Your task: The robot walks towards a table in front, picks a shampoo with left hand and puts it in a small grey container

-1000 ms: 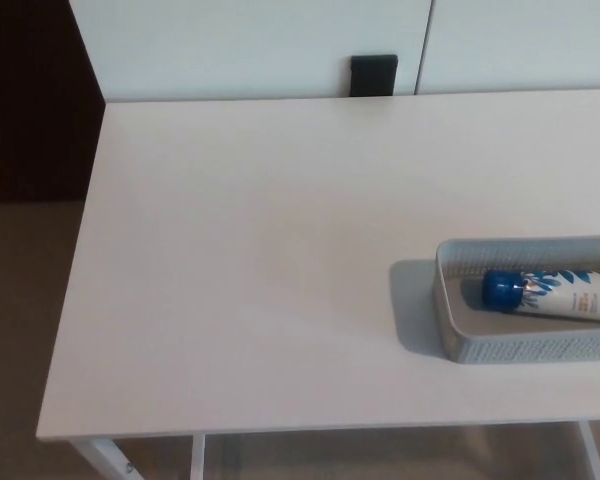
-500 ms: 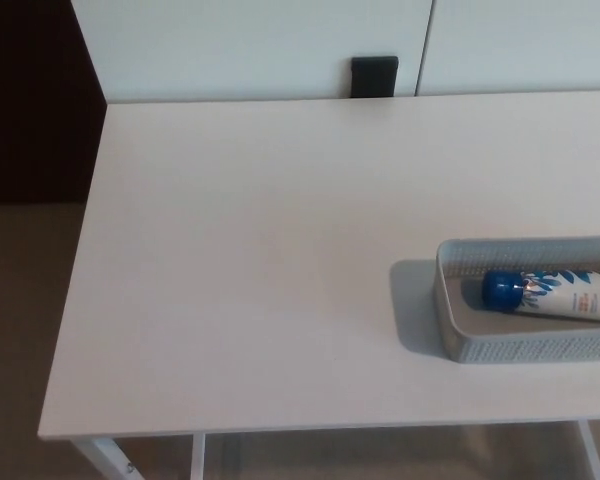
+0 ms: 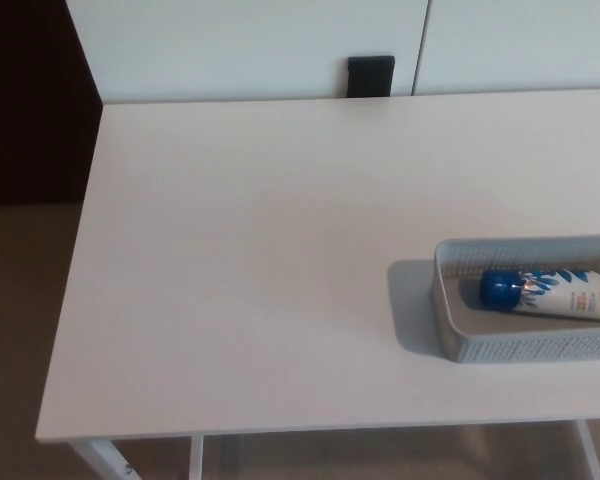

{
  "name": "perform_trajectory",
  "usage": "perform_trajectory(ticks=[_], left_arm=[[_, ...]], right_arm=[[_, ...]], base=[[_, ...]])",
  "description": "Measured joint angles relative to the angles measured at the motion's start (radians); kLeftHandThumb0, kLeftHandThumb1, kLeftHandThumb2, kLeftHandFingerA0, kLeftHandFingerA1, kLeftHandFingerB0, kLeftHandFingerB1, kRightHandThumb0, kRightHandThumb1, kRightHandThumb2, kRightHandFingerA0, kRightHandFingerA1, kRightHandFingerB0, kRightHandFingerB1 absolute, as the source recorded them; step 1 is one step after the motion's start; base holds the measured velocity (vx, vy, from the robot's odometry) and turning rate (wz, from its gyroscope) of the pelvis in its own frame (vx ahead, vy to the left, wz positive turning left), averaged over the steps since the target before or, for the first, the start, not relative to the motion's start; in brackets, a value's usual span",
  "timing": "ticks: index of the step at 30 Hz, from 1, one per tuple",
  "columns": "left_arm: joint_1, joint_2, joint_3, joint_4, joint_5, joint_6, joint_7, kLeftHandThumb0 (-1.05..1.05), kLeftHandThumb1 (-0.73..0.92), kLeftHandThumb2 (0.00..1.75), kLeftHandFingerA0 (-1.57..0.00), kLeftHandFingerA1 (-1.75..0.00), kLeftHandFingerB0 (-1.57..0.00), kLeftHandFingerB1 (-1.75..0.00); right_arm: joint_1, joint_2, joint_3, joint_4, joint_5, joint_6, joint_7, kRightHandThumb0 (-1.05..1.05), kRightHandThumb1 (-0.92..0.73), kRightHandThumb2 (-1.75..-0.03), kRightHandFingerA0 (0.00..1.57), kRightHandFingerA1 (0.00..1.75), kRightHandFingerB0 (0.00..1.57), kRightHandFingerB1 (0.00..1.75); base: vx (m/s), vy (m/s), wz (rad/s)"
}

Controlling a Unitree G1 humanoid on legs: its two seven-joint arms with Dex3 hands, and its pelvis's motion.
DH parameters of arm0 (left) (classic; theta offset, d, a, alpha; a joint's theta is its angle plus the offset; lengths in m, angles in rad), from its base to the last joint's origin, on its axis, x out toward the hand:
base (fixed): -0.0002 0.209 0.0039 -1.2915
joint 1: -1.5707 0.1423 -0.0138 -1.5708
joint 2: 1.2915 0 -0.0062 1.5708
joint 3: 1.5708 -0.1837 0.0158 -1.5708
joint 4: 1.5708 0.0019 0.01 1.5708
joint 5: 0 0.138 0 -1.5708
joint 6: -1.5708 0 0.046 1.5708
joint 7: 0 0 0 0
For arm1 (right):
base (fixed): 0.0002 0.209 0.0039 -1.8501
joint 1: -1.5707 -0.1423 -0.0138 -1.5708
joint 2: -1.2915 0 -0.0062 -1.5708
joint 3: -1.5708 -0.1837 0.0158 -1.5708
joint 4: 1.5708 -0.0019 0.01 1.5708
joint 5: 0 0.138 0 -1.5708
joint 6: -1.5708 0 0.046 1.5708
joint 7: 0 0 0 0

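Note:
A white shampoo tube (image 3: 560, 294) with a blue cap and blue leaf print lies on its side inside a small grey mesh container (image 3: 455, 322). The container sits at the right of the white table (image 3: 250, 260), near its front edge, and runs out of the picture on the right. The tube's cap points left. Neither of my hands shows in the head view.
A white wall or cabinet front stands behind the table, with a small black block (image 3: 370, 76) at its foot. Dark space lies off the table's left edge. White table legs (image 3: 105, 460) and tan floor show below the front edge.
The whole picture has shifted very slightly, so the camera moved a little. The tube and the container lie as before.

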Motion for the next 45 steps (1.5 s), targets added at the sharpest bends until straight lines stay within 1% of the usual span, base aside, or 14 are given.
perform_trajectory(ticks=[1, 2, 6, 14, 15, 22, 29, 32, 34, 36, 39, 40, 42, 45], left_arm=[[-0.028, -0.007, -0.019, 0.044, 0.010, 0.005, 0.022, -0.69, 0.65, 1.08, -0.39, -0.65, -0.34, -0.60], [-0.051, -0.014, -0.035, 0.081, 0.019, 0.009, 0.040, -0.72, 0.87, 0.66, -0.46, -0.61, -0.44, -0.54], [-0.117, -0.030, -0.093, 0.195, 0.054, 0.023, 0.101, -0.73, 0.88, 0.65, -0.38, -0.61, -0.40, -0.54], [-0.208, -0.033, -0.195, 0.398, 0.125, 0.049, 0.253, -0.72, 0.87, 0.65, -0.37, -0.59, -0.39, -0.53], [-0.213, -0.033, -0.202, 0.412, 0.131, 0.051, 0.269, -0.72, 0.87, 0.64, -0.31, -0.58, -0.32, -0.52], [-0.232, -0.034, -0.224, 0.465, 0.169, 0.066, 0.355, -0.72, 0.89, 0.66, -0.37, -0.57, -0.38, -0.51], [-0.245, -0.034, -0.218, 0.471, 0.178, 0.066, 0.376, -0.74, 0.89, 0.66, -0.39, -0.57, -0.39, -0.51], [-0.270, -0.033, -0.229, 0.473, 0.193, 0.074, 0.380, -0.71, 0.89, 0.66, -0.32, -0.57, -0.33, -0.50], [-0.289, -0.034, -0.226, 0.473, 0.196, 0.075, 0.381, -0.72, 0.89, 0.66, -0.33, -0.58, -0.34, -0.51], [-0.310, -0.034, -0.219, 0.474, 0.196, 0.076, 0.381, -0.75, 0.90, 0.67, -0.42, -0.63, -0.35, -0.54], [-0.326, -0.035, -0.226, 0.474, 0.203, 0.084, 0.381, -0.73, 0.89, 0.67, -0.47, -0.63, -0.38, -0.55], [-0.325, -0.035, -0.230, 0.474, 0.206, 0.084, 0.381, -0.73, 0.89, 0.67, -0.47, -0.63, -0.38, -0.55], [-0.318, -0.035, -0.230, 0.475, 0.208, 0.087, 0.380, -0.73, 0.92, 0.66, -0.37, -0.59, -0.35, -0.51], [-0.304, -0.035, -0.219, 0.477, 0.207, 0.091, 0.377, -0.74, 0.90, 0.67, -0.39, -0.59, -0.35, -0.50]], right_arm=[[0.001, -0.001, -0.003, 0.000, 0.001, 0.000, 0.000, -0.37, -0.69, -0.58, 0.69, 0.49, 0.54, 0.40], [0.001, -0.002, -0.005, 0.000, 0.003, 0.000, 0.000, -0.39, -0.70, -0.61, 0.65, 0.47, 0.53, 0.40], [0.003, -0.010, -0.010, -0.002, 0.005, -0.001, 0.000, -0.38, -0.69, -0.60, 0.68, 0.49, 0.52, 0.41], [0.038, -0.043, -0.027, -0.011, 0.011, -0.014, 0.002, -0.39, -0.70, -0.61, 0.64, 0.46, 0.51, 0.40], [0.042, -0.048, -0.029, -0.013, 0.012, -0.016, 0.002, -0.38, -0.70, -0.61, 0.64, 0.47, 0.52, 0.40], [0.049, -0.068, -0.034, -0.020, 0.019, -0.031, 0.011, -0.38, -0.69, -0.60, 0.65, 0.48, 0.51, 0.40], [0.021, -0.068, -0.039, -0.024, 0.026, -0.034, 0.023, -0.38, -0.70, -0.61, 0.62, 0.47, 0.51, 0.40], [-0.008, -0.068, -0.034, -0.024, 0.025, -0.032, 0.025, -0.37, -0.69, -0.61, 0.64, 0.45, 0.52, 0.39], [-0.032, -0.068, -0.031, -0.023, 0.025, -0.028, 0.025, -0.37, -0.69, -0.61, 0.67, 0.45, 0.52, 0.39], [-0.068, -0.070, -0.027, -0.020, 0.024, -0.018, 0.025, -0.37, -0.69, -0.61, 0.64, 0.44, 0.53, 0.39], [-0.093, -0.074, -0.027, -0.020, 0.025, -0.009, 0.026, -0.37, -0.69, -0.61, 0.61, 0.44, 0.52, 0.40], [-0.093, -0.075, -0.026, -0.019, 0.025, -0.007, 0.027, -0.37, -0.69, -0.61, 0.61, 0.44, 0.52, 0.40], [-0.091, -0.075, -0.020, -0.018, 0.024, -0.005, 0.030, -0.39, -0.69, -0.61, 0.63, 0.46, 0.53, 0.40], [-0.083, -0.075, -0.012, -0.018, 0.024, -0.003, 0.035, -0.39, -0.70, -0.61, 0.63, 0.46, 0.53, 0.40]], base=[[0.00, 0.000, 0.00], [0.00, 0.000, 0.00], [0.00, 0.000, 0.00], [0.00, 0.000, 0.00], [0.00, 0.000, 0.00], [0.00, 0.000, 0.00], [0.00, 0.000, 0.00], [0.00, 0.000, 0.00], [0.00, 0.000, 0.00], [0.00, 0.000, 0.00], [0.00, 0.000, 0.00], [0.00, 0.000, 0.00], [0.00, 0.000, 0.00], [0.00, 0.000, 0.00]])
